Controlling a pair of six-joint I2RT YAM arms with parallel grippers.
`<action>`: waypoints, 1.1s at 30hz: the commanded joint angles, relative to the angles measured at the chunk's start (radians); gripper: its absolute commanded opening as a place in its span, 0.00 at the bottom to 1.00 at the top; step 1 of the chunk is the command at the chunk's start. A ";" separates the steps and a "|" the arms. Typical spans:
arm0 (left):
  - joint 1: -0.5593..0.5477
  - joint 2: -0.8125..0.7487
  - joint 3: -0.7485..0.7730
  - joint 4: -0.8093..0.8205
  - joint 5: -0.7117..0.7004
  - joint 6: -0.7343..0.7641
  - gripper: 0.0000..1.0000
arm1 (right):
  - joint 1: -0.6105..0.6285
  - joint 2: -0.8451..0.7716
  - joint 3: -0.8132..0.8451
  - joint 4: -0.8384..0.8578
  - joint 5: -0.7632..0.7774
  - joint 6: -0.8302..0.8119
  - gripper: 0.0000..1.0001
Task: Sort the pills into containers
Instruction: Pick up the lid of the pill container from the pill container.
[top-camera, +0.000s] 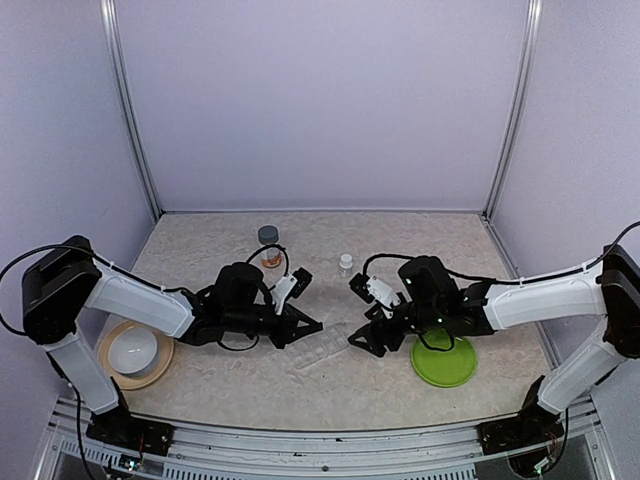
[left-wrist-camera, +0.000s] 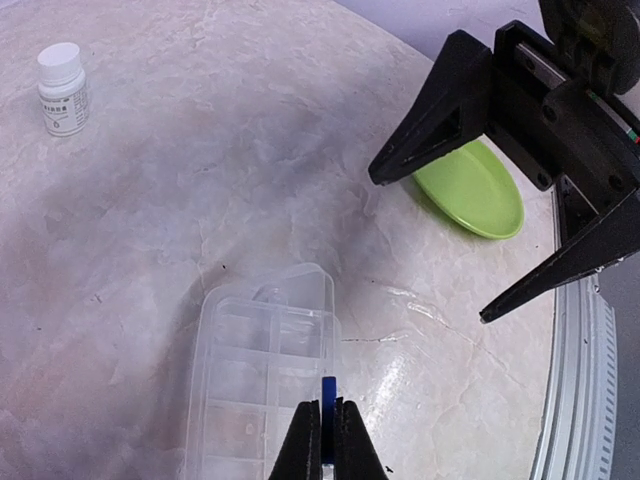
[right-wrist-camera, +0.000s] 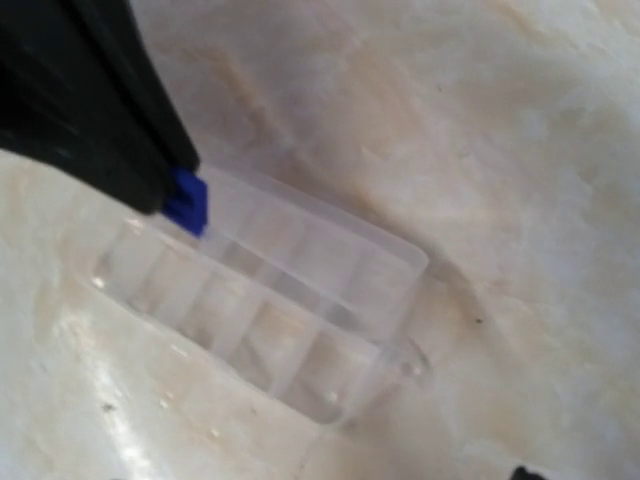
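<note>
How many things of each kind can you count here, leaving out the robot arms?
Capped containers: 2 (gray-capped bottle, white-capped vial)
Plates: 2 (green plate, tan plate)
White bowl: 1
Clear compartment box: 1
Blue pill: 1
Total: 7

The bottom edge of the left wrist view is cutting off the left gripper (left-wrist-camera: 328, 425) and the near end of the clear box (left-wrist-camera: 262, 350); its fingers (left-wrist-camera: 305, 445) are covering most of the blue piece (left-wrist-camera: 328, 392). The right gripper (left-wrist-camera: 430, 248) is running off the right edge and hiding part of the green plate (left-wrist-camera: 480, 200). The print on the vial (left-wrist-camera: 62, 90) is showing too small to read. The right wrist view is coming through blurred, leaving the box's contents impossible to tell.
</note>
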 joint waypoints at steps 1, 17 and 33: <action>0.016 0.012 0.007 0.054 0.032 -0.051 0.00 | -0.006 0.027 -0.017 0.130 -0.030 0.046 0.74; 0.028 0.033 0.012 0.086 0.056 -0.105 0.00 | -0.004 0.206 0.073 0.140 0.110 0.155 0.55; 0.040 0.050 -0.004 0.130 0.054 -0.143 0.03 | 0.015 0.297 0.114 0.121 0.174 0.164 0.48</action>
